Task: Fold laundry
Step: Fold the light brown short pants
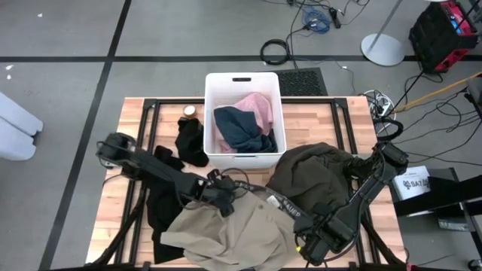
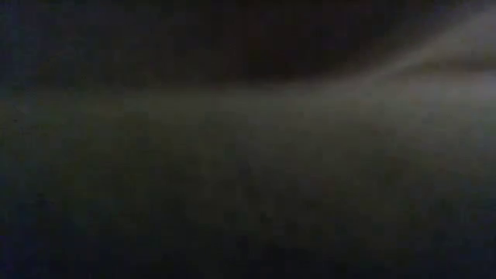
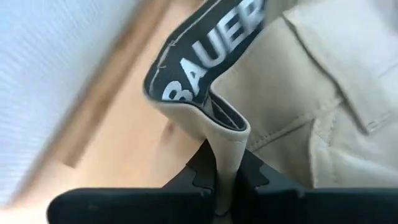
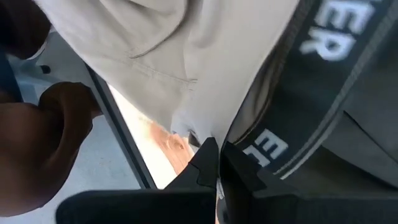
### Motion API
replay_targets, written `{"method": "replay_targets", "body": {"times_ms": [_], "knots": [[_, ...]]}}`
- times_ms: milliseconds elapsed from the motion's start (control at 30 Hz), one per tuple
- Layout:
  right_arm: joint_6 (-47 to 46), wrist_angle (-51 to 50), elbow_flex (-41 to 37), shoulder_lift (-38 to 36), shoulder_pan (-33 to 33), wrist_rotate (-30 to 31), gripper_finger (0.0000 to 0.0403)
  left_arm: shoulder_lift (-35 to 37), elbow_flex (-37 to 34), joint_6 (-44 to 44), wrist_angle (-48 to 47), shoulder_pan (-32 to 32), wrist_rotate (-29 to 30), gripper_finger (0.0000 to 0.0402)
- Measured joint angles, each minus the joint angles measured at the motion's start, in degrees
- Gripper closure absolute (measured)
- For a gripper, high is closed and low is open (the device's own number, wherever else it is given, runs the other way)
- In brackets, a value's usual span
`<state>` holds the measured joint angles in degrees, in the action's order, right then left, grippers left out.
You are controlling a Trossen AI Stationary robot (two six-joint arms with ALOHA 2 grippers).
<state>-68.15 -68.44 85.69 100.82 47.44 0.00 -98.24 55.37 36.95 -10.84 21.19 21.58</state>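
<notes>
A beige-tan garment [image 1: 241,229] with a black lettered waistband [image 1: 288,207] lies crumpled at the table's near middle. My left gripper [image 1: 226,199] is shut on its left part, and my right gripper [image 1: 311,247] is shut on its right end, near the table's front edge. A dark olive-grey garment [image 1: 316,169] is heaped behind the right gripper. Black garments [image 1: 192,143] lie on the left. A pale pink garment [image 1: 256,109] and a navy one [image 1: 241,129] lie in the white bin [image 1: 218,83]. The low view shows only dark. My left gripper pinches a folded edge of the beige garment's waistband [image 3: 227,146] between its two fingers. The fingers slant down from the table's left. The band loops up from the hold, its black lettered inner side showing. My right gripper pinches the beige cloth right beside the lettered waistband [image 4: 202,127] between its two fingers, from above and pointing down. The cloth spreads away from the fingertips. Whether it holds one layer or several, I cannot tell.
The white bin stands at the table's far middle. A small round brown thing [image 1: 189,111] lies left of it. Bare wood [image 1: 120,203] shows along the table's left side. In the right wrist view a brown rounded shape [image 4: 43,143] shows past the table's edge.
</notes>
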Motion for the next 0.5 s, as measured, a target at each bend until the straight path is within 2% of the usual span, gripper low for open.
{"method": "replay_targets", "body": {"times_ms": [200,333,500], "knots": [[6.39,6.26,0.00,-0.12,-2.58,0.15,0.0403,13.58,0.07,-1.59,-0.65,2.43,2.30,0.0382],[14.92,15.54,0.13,-0.12,-5.13,1.81,0.0403,22.03,0.13,-3.32,-0.12,3.33,2.61,0.0382],[27.04,25.93,3.57,-0.12,-9.09,8.29,0.0403,29.07,0.13,-3.41,-0.21,3.37,2.18,0.0383]]}}
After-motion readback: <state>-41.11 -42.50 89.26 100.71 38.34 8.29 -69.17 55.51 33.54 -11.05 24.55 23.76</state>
